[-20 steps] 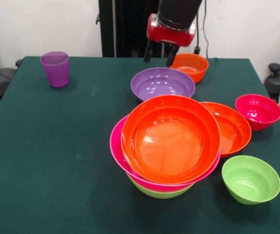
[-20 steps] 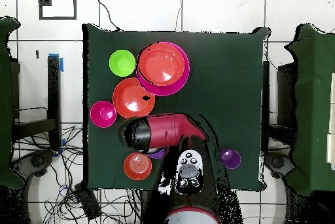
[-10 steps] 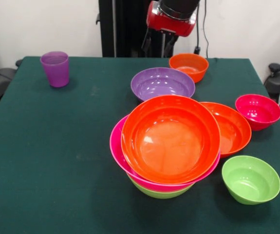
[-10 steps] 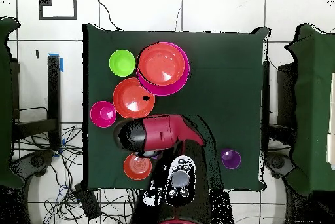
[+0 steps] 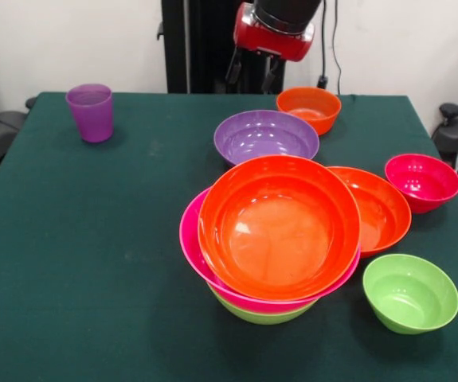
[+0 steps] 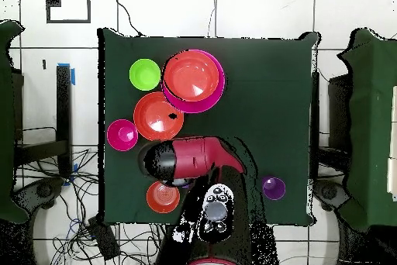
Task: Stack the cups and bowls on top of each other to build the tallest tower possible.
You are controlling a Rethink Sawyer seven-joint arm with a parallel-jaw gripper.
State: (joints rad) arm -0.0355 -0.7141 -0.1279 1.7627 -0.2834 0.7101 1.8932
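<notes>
- I see the gripper [image 5: 251, 74] raised above the far part of the desk [image 5: 93, 239], its two dark fingers [image 5: 234, 70] spread apart with nothing between them.
- In the overhead view the red arm [image 6: 194, 157] lies across the purple bowl, so I cannot make out the gripper itself there.
- The tower [image 5: 272, 239] stands toward the near side of the desk: a lime green bowl lowest, a wide hot pink bowl nested in it, a wide orange bowl on top, mouth up.
- From above, the tower [image 6: 194, 80] shows as the orange bowl ringed by the pink rim.
- A second orange bowl [image 5: 376, 208] sits just beside the tower, its rim partly hidden behind the tower's top bowl.
- The purple bowl [image 5: 266, 137] rests just behind the tower, under the raised gripper.
- A small orange bowl [image 5: 309, 109] stands beyond the purple one, near the desk's far edge.
- A red-pink bowl [image 5: 422, 181] sits alone toward one side edge, and a small lime green bowl [image 5: 410, 292] stands near it, closer to the camera.
- The purple cup [image 5: 90, 112] stands upright, well apart from all the bowls, at the far corner on the other side.
- I can find only this one cup in either view.
</notes>
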